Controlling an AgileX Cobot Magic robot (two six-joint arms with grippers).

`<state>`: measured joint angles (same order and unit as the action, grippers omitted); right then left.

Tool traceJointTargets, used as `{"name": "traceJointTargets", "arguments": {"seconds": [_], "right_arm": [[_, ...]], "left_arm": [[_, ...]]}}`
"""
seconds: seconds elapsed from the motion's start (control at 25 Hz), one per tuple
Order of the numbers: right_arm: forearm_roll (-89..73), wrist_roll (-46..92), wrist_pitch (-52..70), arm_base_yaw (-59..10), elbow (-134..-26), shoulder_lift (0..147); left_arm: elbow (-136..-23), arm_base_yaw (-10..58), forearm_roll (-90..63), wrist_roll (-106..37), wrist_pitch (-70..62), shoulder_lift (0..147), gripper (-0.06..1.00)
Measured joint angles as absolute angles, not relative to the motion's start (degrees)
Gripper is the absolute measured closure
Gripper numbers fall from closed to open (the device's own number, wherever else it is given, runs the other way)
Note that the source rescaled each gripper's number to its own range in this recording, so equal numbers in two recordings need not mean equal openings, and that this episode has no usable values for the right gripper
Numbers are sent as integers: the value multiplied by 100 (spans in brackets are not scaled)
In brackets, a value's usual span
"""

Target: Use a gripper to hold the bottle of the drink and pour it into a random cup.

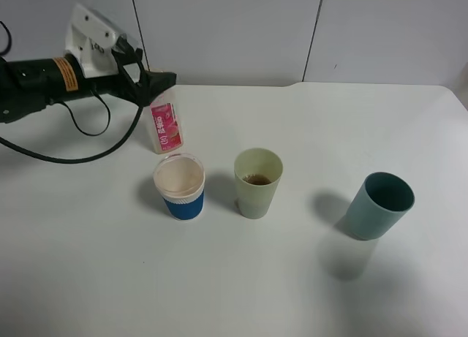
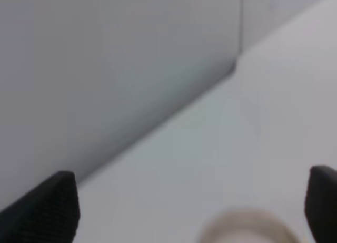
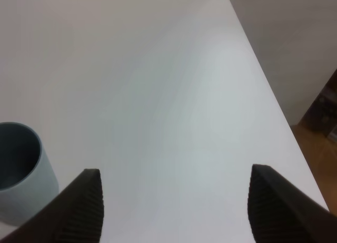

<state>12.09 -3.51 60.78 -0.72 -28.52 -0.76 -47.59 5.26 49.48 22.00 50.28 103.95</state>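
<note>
The bottle (image 1: 166,125) stands upright on the table at the back left, its pink-red label facing front. My left gripper (image 1: 157,82) is at the bottle's neck, jaws open. In the left wrist view the gripper (image 2: 192,206) has its fingers wide apart, with the blurred whitish bottle top (image 2: 247,230) between them. The pale yellow-green cup (image 1: 257,182) stands at the middle with a little dark brown drink (image 1: 257,179) in its bottom. My right gripper (image 3: 176,198) is open and empty above bare table; it does not show in the exterior view.
A white cup with a blue sleeve (image 1: 179,185) stands just left of the yellow-green cup, in front of the bottle. A teal tumbler (image 1: 379,205) stands at the right and also shows in the right wrist view (image 3: 18,172). The table's right edge (image 3: 274,100) is near the right gripper.
</note>
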Motion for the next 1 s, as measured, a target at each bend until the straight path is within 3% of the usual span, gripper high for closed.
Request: {"name": "traceJointTargets", "arguments": {"seconds": [0.28,0.76,1.0], "right_arm": [[1209,-351,6078,-72,-2852,-76],[1209,-351,6078,-72,-2852,-76],[1209,-351,6078,-72,-2852,-76]], "left_arm": [[-4759,869,4621,2219,3821,8992,17],[-4759,1138,3269,2105,-422,6741,17],[-4759,1138,2433,1138,-2581,5512,17]]}}
